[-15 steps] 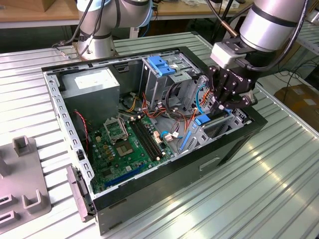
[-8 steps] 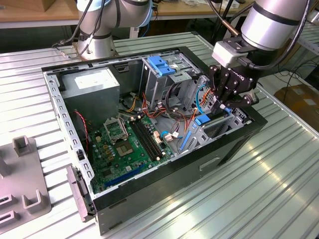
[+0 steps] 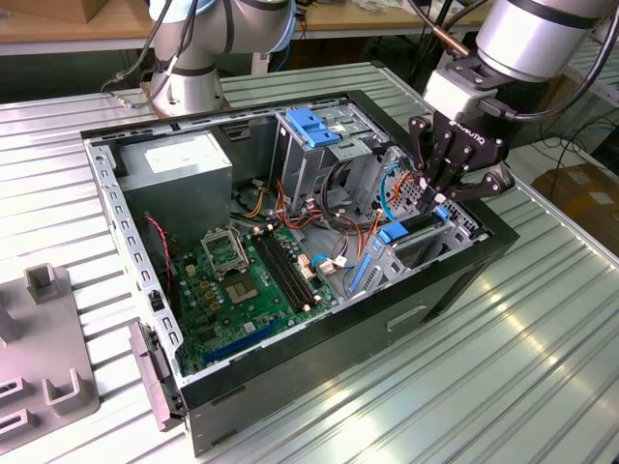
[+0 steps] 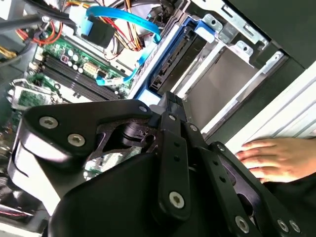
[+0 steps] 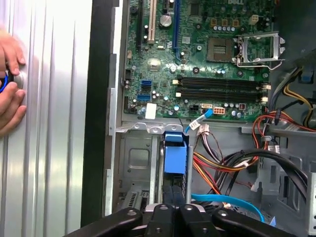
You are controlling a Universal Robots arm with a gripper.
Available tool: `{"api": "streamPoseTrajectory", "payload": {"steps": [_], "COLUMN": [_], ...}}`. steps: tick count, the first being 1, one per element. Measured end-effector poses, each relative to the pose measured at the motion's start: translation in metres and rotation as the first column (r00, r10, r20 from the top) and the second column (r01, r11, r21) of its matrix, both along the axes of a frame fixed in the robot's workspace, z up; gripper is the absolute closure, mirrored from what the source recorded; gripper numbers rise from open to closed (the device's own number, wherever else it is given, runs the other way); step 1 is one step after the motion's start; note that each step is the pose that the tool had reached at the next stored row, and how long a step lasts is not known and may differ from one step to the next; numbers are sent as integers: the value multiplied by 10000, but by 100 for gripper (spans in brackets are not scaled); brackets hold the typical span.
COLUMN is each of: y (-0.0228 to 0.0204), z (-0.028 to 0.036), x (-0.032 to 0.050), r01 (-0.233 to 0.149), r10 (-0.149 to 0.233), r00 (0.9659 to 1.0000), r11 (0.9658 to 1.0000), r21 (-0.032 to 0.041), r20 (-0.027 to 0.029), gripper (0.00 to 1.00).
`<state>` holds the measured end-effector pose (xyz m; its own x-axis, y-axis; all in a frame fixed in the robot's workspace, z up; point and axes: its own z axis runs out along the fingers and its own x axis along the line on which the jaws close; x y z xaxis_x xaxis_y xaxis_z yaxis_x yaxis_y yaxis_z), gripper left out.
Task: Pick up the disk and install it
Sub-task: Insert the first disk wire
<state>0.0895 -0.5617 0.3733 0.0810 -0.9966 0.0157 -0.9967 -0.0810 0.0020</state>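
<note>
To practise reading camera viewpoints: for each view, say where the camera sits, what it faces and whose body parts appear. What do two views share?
Exterior view: off the arm, above the table, looking down into the open computer case; the arm reaches in.
First wrist view: on the wrist, facing past the jaws, shut near the disk, to the motherboard; a person's hand shows.
Second wrist view: on the wrist, facing the disk across the jaws' linkage.
Both wrist views share disk, motherboard, hand.

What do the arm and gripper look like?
Arm: silver-grey tubular links, pale blue joint caps, with black cables at the wrist. A pale grey block sits under the wrist. Gripper: black jointed linkage bars with silver screw heads and small white lettering on its body.
</note>
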Motion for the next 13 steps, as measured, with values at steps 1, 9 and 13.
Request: {"api": "streamPoseTrajectory", "payload": {"steps": [1,9,13], "y": [0,8,21], "z": [1,0,0], "x": [6,100,154], "r01": [-59,-267,-374], "r10": [59,267,374], "r00": [10000,9996,9993], "r11": [10000,9996,9993], "r21": [-2,0,-2], "r20": [0,0,1], "gripper": [89,89,89]}}
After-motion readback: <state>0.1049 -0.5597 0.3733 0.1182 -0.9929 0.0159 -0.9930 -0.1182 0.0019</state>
